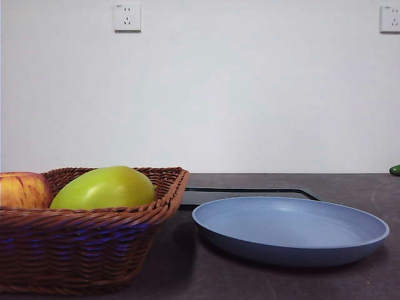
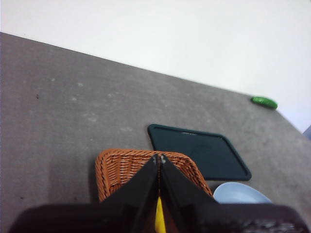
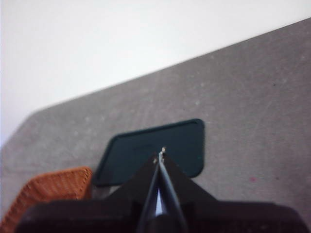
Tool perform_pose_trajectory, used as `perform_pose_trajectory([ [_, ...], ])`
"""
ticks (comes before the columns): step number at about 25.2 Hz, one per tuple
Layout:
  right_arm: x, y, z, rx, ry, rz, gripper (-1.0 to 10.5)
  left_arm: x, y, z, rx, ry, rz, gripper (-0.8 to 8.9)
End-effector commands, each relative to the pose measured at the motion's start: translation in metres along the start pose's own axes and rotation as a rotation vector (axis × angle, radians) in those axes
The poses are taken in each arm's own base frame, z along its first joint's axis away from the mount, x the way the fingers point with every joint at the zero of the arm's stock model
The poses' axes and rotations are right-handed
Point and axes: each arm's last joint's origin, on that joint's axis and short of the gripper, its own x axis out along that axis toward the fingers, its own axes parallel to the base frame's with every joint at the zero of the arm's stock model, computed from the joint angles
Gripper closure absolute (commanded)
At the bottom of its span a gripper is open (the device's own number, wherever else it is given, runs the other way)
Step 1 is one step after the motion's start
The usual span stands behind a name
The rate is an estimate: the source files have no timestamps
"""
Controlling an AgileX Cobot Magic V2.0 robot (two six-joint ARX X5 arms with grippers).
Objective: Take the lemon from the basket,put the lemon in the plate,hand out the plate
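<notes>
Evidently we have barely begun — the plate [image 1: 294,232] sits bare beside the basket [image 1: 87,250], both grippers [image 2: 159,158] [image 3: 162,153] clenched on nothing — everything remains.

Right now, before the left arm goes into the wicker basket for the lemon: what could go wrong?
1. Wrong pick: the front view of the brown woven wicker basket shows only a large yellow-green fruit and a red-yellow streaked apple; the lemon is hidden.
2. The left end effector hangs above the basket, jaws shut; descending so would shove fruit.
3. The round light-blue plate sits close beside the basket; a bump could shift it.
</notes>
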Motion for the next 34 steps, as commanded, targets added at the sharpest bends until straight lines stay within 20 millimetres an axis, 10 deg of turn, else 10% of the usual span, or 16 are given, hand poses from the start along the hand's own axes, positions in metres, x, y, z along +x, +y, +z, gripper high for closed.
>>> perform_pose_trajectory([
  [1,0.002,0.006,0.018,-0.083,0.032,-0.008,9.4,0.003,-0.005,0.017,0.069,0.031,0.008,8.06],
  [18,0.069,0.001,0.04,-0.127,0.575,-0.039,9.3,0.053,-0.008,0.045,0.112,0.458,-0.146,8.06],
  [24,0.115,-0.008,0.018,-0.068,0.807,-0.015,6.7,0.061,-0.015,0.042,0.137,0.473,-0.19,5.15],
  [34,0.17,-0.027,-0.065,-0.007,0.898,-0.012,6.8,0.062,-0.019,0.04,0.141,0.484,-0.213,5.16],
])
